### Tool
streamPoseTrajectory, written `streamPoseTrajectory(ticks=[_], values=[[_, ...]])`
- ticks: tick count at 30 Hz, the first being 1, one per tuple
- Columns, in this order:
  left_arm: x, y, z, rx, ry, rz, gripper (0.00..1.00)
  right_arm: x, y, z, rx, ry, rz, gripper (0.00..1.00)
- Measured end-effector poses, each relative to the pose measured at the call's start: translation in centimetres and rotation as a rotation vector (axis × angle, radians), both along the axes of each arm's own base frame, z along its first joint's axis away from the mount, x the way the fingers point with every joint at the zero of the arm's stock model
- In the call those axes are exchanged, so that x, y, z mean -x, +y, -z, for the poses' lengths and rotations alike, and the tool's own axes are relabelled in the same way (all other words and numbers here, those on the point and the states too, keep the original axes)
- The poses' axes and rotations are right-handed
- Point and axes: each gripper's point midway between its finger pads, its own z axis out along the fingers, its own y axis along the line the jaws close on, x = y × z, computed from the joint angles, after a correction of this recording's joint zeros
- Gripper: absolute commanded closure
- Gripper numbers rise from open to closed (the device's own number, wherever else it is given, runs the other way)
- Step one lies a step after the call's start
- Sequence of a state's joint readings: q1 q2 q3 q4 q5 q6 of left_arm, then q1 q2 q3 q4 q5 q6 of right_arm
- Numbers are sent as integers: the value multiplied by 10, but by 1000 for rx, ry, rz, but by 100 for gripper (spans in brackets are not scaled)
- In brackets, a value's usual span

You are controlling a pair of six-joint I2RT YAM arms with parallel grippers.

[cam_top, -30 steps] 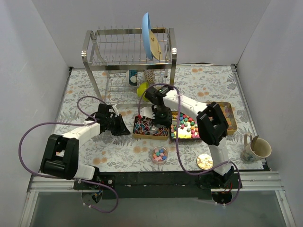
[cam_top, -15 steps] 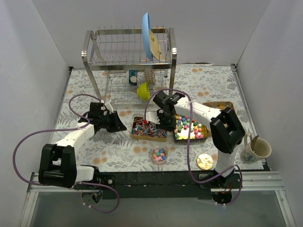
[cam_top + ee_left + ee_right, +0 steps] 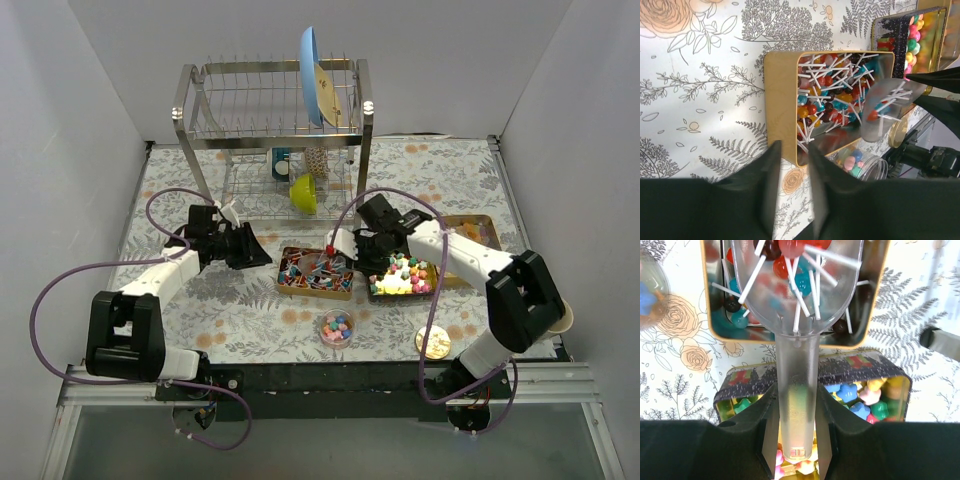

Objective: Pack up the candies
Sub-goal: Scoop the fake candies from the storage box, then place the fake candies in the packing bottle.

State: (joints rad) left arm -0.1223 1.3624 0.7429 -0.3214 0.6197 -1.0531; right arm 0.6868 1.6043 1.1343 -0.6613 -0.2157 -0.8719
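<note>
**Top external view.** Find the right gripper [image 3: 352, 250] at frame centre. It is clamped on the handle of a clear scoop [image 3: 330, 260], and the scoop's bowl sits over the gold tin [image 3: 315, 294] of lollipops [image 3: 303, 272]. The dark tin [image 3: 372, 291] of pastel candies [image 3: 405, 272] lies just right of the gold tin. A small jar [image 3: 338, 326] with more pastel candies stands below both tins, and a gold lid [image 3: 432, 342] lies to its lower right. The left gripper [image 3: 252, 247] sits left of the gold tin, apart from it.

**Left wrist view.** At the bottom edge, the left gripper [image 3: 794, 150] shows a narrow gap between its fingers, with nothing held. The gold tin [image 3: 771, 100] fills the centre. The scoop [image 3: 885, 107], at the right, carries several lollipops.

**Right wrist view.** At lower centre, both fingers [image 3: 762, 415] of the right gripper [image 3: 796, 390] press on the scoop handle. The loaded bowl [image 3: 795, 285] is at the top of the frame, above the gold tin [image 3: 707, 315]. The dark tin [image 3: 740, 377] lies under the handle.
</note>
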Motion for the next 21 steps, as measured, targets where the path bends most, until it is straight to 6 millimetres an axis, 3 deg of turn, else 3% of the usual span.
streamPoseTrajectory(ticks=[8,9,11,13,17,21], values=[[-2,0,-5,4,-19,22,30,8,-2,-28,-147,-81,0,99],[-2,1,-4,2,-15,22,22,9,-1,-34,-161,-92,-4,99],[-2,2,-3,-2,-13,19,17,9,-2,-45,-184,-119,-14,99],[-3,4,-3,-6,-11,10,2,11,-4,-57,-201,-151,-34,99],[-5,7,-2,-13,-12,-5,2,24,-16,-75,-196,-198,-98,99],[-6,12,1,-16,-14,-25,2,43,-36,-80,-143,-210,-164,99]])
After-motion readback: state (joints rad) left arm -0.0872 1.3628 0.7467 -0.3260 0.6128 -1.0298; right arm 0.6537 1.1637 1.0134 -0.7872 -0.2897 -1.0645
